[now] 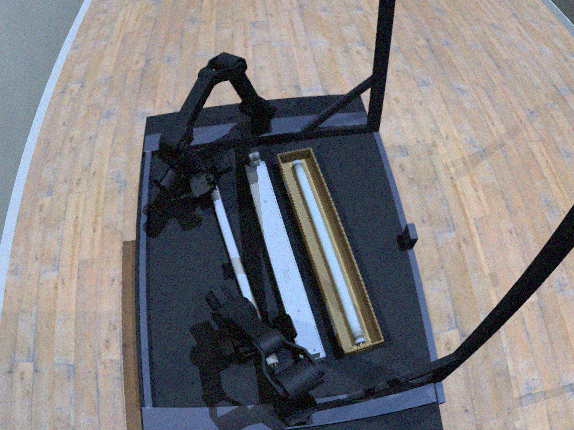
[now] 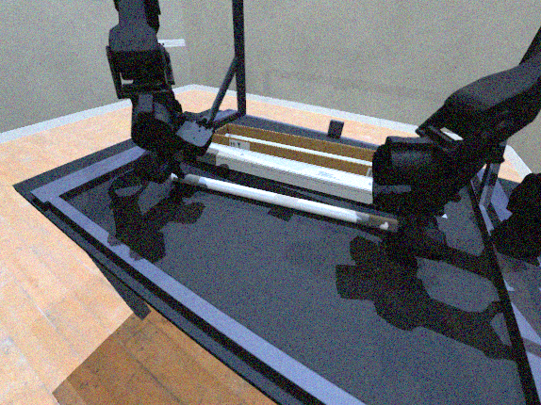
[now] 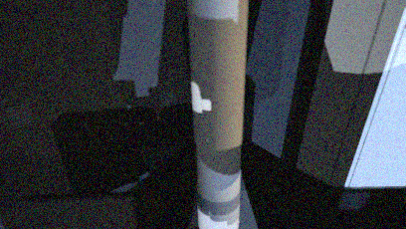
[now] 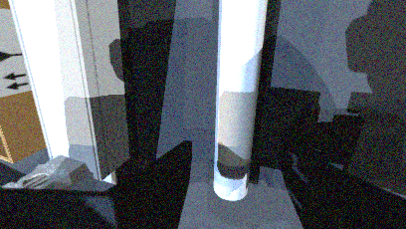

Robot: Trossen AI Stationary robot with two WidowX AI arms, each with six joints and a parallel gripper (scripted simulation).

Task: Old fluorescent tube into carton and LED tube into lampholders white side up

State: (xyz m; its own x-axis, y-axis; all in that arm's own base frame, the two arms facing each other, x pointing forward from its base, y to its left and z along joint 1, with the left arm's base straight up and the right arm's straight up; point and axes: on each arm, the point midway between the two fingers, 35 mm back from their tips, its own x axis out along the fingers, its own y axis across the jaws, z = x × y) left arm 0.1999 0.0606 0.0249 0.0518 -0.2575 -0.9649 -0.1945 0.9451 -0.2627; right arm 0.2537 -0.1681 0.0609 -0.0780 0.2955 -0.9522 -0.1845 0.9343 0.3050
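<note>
Right now my left claw (image 1: 262,323) (image 2: 406,223) (image 3: 217,146) is pinching the long white LED tube (image 1: 229,240) (image 2: 283,199) (image 3: 217,100) (image 4: 239,75) near its lower end in the top view, while my right claw (image 1: 212,185) (image 2: 172,174) (image 4: 235,150) is spread, its fingers apart around the upper end with no grip on it. The tube runs between my two arms, left of the long white metal light fixture (image 1: 287,265) (image 2: 302,167) (image 3: 380,110) (image 4: 52,60) in the top view and apart from it. In my right wrist view I see the tube's rounded tip at the lower middle of the frame, with a pale grey lampholder (image 1: 254,158) (image 4: 65,171) at the fixture's end in the lower left. Its white face shows to the exterior view, with a brownish shaded stretch toward my left claw. The old white fluorescent tube (image 1: 327,250) (image 2: 302,150) lies lengthwise inside the open brown cardboard carton (image 1: 354,265) (image 2: 302,142) (image 4: 17,126), right of the fixture in the top view. The carton stands on the dark tabletop (image 1: 190,280) (image 2: 264,278), and its long side runs roughly along the fixture's. I can't tell from these views how much gap there is beneath the LED tube.
</note>
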